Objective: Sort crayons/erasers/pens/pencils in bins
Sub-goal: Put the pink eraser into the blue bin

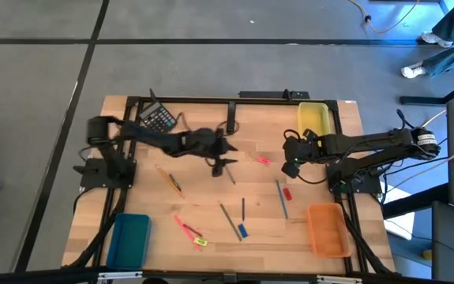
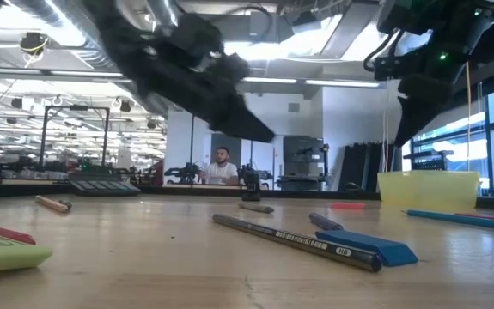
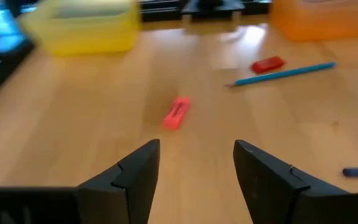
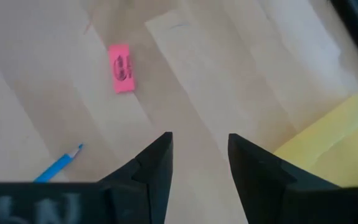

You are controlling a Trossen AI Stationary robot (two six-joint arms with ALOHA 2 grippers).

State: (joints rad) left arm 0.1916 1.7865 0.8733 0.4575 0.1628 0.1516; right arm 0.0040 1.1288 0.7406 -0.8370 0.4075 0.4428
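Observation:
My left gripper (image 3: 196,149) hovers open over the middle of the table (image 1: 211,197), its fingers pointing at a pink eraser (image 3: 177,112) that lies flat a short way ahead. My right gripper (image 4: 200,143) is open too, above the bare wood between that pink eraser (image 4: 122,68) and the yellow bin (image 4: 334,143). A red eraser (image 3: 268,64) and a blue pencil (image 3: 284,73) lie farther right. The orange bin (image 1: 327,229) stands at the near right and the teal bin (image 1: 128,237) at the near left. Neither gripper holds anything.
A black calculator (image 1: 157,117) sits at the far left. Pink and red crayons (image 1: 185,227), a yellow-green eraser (image 1: 200,241), a grey pencil (image 1: 228,221), a blue eraser (image 1: 242,230) and an orange stick (image 1: 170,180) lie scattered toward the near edge. A person sits in the room beyond the table (image 2: 221,167).

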